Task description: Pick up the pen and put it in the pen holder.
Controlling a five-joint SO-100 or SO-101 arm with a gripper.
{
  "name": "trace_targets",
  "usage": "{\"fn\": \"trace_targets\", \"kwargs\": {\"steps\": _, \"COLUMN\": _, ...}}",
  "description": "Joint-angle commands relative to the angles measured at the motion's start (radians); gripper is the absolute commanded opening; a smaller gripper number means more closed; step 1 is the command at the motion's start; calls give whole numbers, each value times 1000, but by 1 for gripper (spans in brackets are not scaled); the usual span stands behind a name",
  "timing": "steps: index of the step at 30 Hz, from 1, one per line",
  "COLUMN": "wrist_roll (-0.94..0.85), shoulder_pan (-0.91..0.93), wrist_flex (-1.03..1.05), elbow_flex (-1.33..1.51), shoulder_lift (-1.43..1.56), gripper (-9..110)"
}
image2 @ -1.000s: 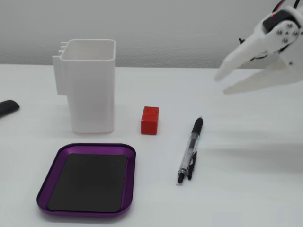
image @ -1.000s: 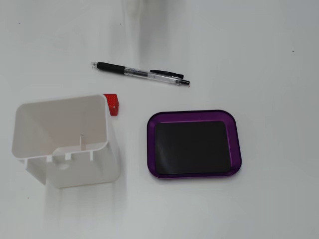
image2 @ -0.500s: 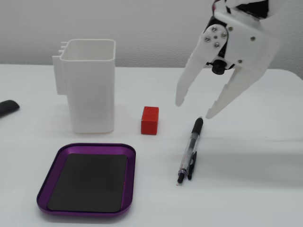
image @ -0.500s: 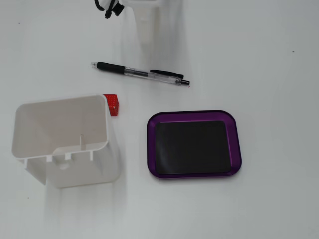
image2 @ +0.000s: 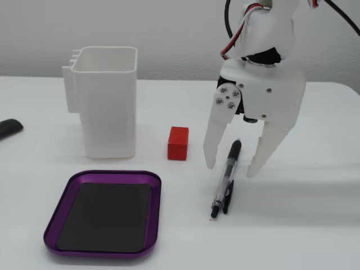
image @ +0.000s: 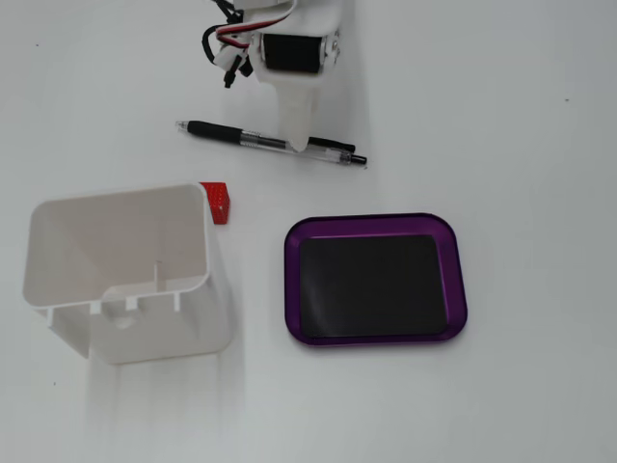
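A black and clear pen lies flat on the white table; in the front fixed view it points toward the camera. My white gripper is open, its two fingers standing down on either side of the pen's upper half, tips close to the table. From above the gripper shows over the pen's clear part. The white pen holder, a tall open box, stands upright to the left in both fixed views, apart from the pen.
A small red cube sits between the holder and the pen, right beside the holder. A purple tray with a black inset lies in front. A dark object lies at the left edge.
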Motion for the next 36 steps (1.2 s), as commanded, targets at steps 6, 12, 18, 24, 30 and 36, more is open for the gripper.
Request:
{"fn": "trace_targets", "kwargs": {"steps": 6, "wrist_roll": -34, "shoulder_pan": 58, "wrist_flex": -106, "elbow_flex": -9, "shoulder_lift": -67, "gripper": 15}}
{"fn": "trace_targets", "kwargs": {"steps": 12, "wrist_roll": -81, "shoulder_pan": 135, "wrist_flex": -150, "elbow_flex": 15, "shoulder_lift": -80, "gripper": 15}}
{"fn": "trace_targets", "kwargs": {"steps": 18, "wrist_roll": -97, "shoulder_pan": 137, "wrist_flex": -152, "elbow_flex": 41, "shoulder_lift": -80, "gripper": 15}}
{"fn": "trace_targets", "kwargs": {"steps": 24, "wrist_roll": -98, "shoulder_pan": 133, "wrist_flex": -152, "elbow_flex": 41, "shoulder_lift": -80, "gripper": 9}}
{"fn": "trace_targets", "kwargs": {"steps": 30, "wrist_roll": -117, "shoulder_pan": 114, "wrist_flex": -152, "elbow_flex": 41, "shoulder_lift": -81, "gripper": 0}}
{"fn": "trace_targets", "kwargs": {"steps": 36, "wrist_roll": -133, "shoulder_pan": 58, "wrist_flex": -137, "elbow_flex": 40, "shoulder_lift": -63, "gripper": -1}}
